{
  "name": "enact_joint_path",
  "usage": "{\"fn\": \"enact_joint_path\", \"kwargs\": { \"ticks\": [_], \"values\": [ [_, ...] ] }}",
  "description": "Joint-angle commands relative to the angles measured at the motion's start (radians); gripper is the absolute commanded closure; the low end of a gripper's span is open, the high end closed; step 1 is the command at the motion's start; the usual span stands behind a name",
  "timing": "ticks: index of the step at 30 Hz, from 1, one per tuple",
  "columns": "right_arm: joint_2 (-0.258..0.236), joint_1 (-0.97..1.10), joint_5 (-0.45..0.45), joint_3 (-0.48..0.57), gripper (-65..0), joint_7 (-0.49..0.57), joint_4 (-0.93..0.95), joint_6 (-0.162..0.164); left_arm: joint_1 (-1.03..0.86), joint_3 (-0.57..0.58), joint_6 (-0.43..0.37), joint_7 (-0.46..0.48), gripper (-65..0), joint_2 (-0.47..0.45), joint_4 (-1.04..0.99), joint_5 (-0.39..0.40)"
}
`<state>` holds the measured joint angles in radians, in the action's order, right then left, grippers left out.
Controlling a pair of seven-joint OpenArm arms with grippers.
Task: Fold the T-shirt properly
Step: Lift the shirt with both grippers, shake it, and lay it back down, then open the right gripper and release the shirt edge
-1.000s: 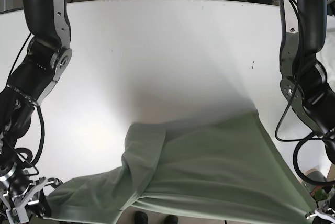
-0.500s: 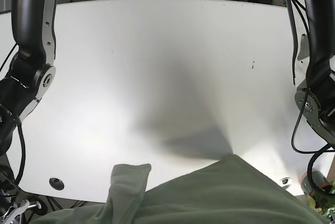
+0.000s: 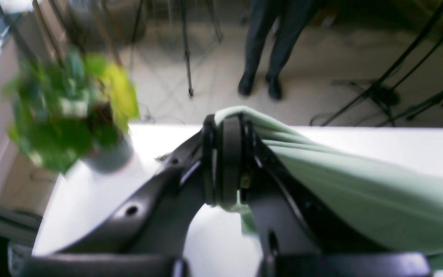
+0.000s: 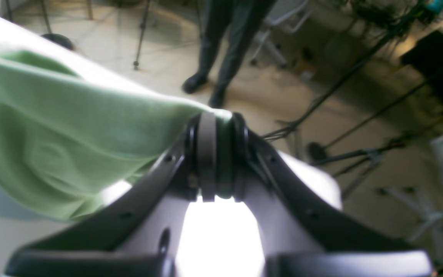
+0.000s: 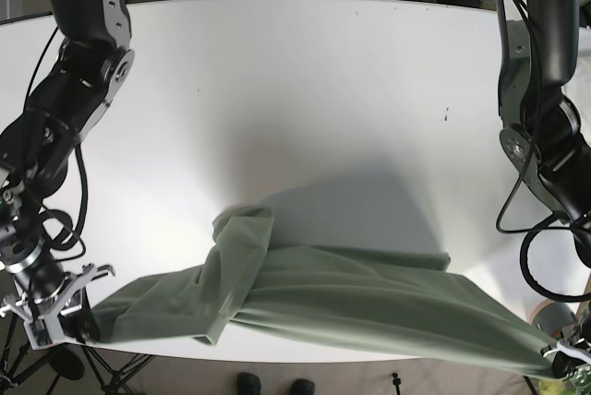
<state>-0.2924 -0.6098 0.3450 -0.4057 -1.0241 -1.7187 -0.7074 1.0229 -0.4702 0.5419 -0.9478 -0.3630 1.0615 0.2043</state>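
Observation:
The light green T-shirt (image 5: 351,298) is stretched across the front edge of the white table (image 5: 305,90). One bunched, folded part (image 5: 242,247) rests on the tabletop. My left gripper (image 5: 556,365) is at the lower right of the base view, shut on one end of the shirt. In the left wrist view the fabric (image 3: 344,177) drapes over the closed left gripper (image 3: 227,123). My right gripper (image 5: 81,321) is at the lower left, shut on the other end. In the right wrist view the shirt (image 4: 71,127) runs into the closed right gripper (image 4: 214,117).
A potted green plant (image 3: 71,123) stands on the table corner by my left gripper. A person's legs (image 3: 267,46) and several tripod stands (image 4: 360,77) are on the floor beyond the front edge. A small dark mark (image 5: 446,116) is on the table at the right.
Half a second ago the shirt filled the bottom of the base view with both grippers partly out of frame. Now both grippers show at the lower corners, with the shirt stretched lower between them.

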Motion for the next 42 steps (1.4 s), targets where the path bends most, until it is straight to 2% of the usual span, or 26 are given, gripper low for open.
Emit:
{"fn": "enact_joint_path", "kwargs": {
  "ticks": [1,9,12,20,28,36,42],
  "values": [
    [0.011,0.029,-0.004,-0.035,0.0,0.023,-0.059,0.009,-0.026,-0.019,-0.003,0.034,0.0,-0.017,0.096,0.019],
    [0.078,0.235,-0.004,-0.08,0.0,0.023,-0.128,0.009,-0.276,-0.072,-0.001,-0.01,0.0,-0.006,0.262,0.021],
    [0.124,0.317,-0.004,-0.115,0.0,0.023,-0.166,0.009,-0.382,-0.126,0.001,-0.018,0.0,0.005,0.32,0.028],
    [0.201,0.462,0.016,-0.129,0.0,0.023,-0.178,0.009,-0.617,-0.144,-0.001,-0.018,0.0,-0.001,0.389,0.146],
    [0.201,0.603,0.147,-0.129,0.0,0.023,-0.177,0.009,-0.812,-0.213,-0.001,-0.018,0.0,0.0,0.463,0.188],
    [0.201,0.709,0.159,-0.129,0.0,0.023,-0.177,0.009,-0.949,-0.281,0.001,-0.012,0.0,-0.034,0.458,0.248],
    [0.184,0.775,0.159,-0.129,0.0,0.023,-0.192,0.009,-0.996,-0.292,0.014,-0.01,0.0,-0.044,0.461,0.248]
  ]
}}
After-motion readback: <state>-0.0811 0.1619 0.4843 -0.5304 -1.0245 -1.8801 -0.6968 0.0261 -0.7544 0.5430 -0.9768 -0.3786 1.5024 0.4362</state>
